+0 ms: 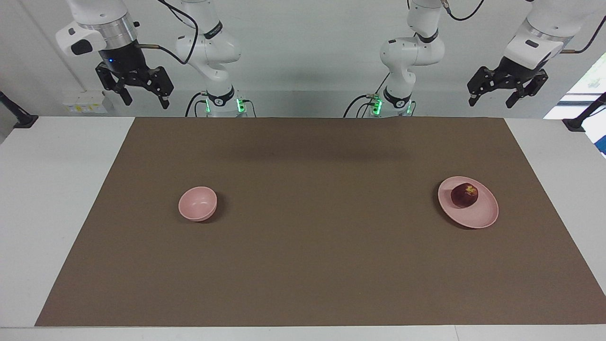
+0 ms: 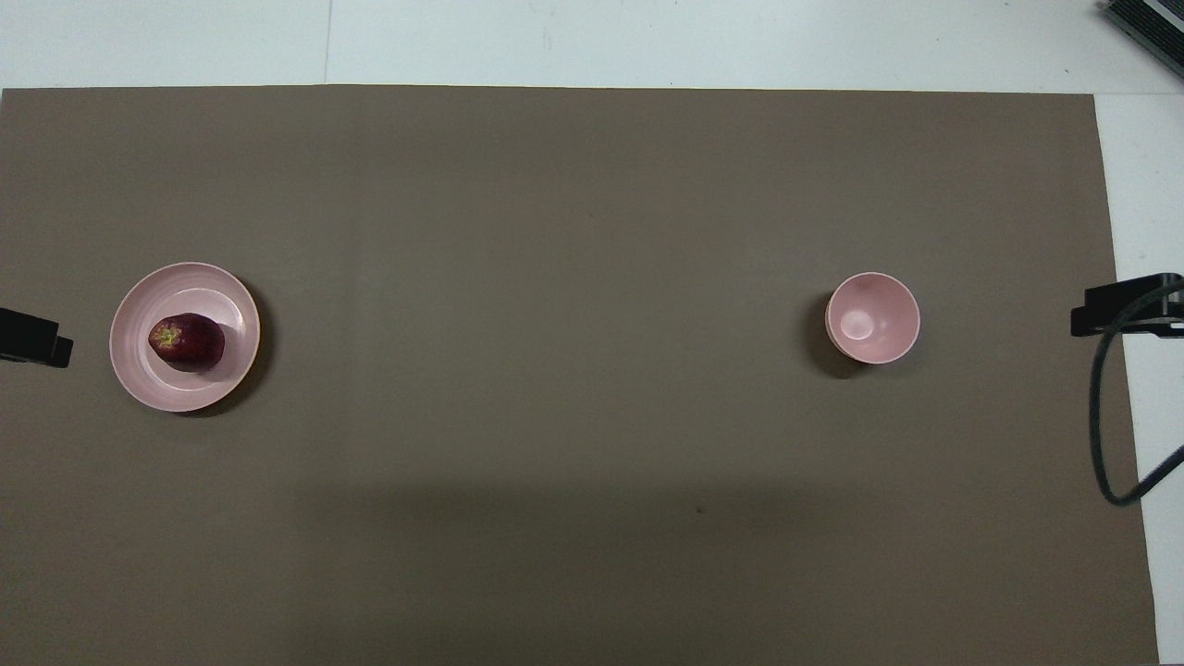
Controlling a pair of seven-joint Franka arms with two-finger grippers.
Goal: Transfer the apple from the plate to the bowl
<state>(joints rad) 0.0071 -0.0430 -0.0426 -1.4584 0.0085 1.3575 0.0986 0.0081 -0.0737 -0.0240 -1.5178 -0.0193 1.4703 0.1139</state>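
The dark red apple (image 1: 464,195) (image 2: 186,341) lies on the wide pink plate (image 1: 473,217) (image 2: 227,301), toward the left arm's end of the table. The small deep pink bowl (image 1: 198,203) (image 2: 872,317) stands empty toward the right arm's end, about as far from the robots as the plate. My left gripper (image 1: 492,101) hangs open and empty, high at its own end. My right gripper (image 1: 146,101) hangs open and empty, high at its own end. Both arms wait. Only their tips show at the overhead view's side edges.
A brown mat (image 1: 303,265) (image 2: 592,231) covers most of the white table (image 1: 57,199). Black clamp posts stand at the table's two corners by the robots (image 1: 21,119) (image 1: 578,122). A black cable (image 2: 1101,435) loops over the mat's edge at the right arm's end.
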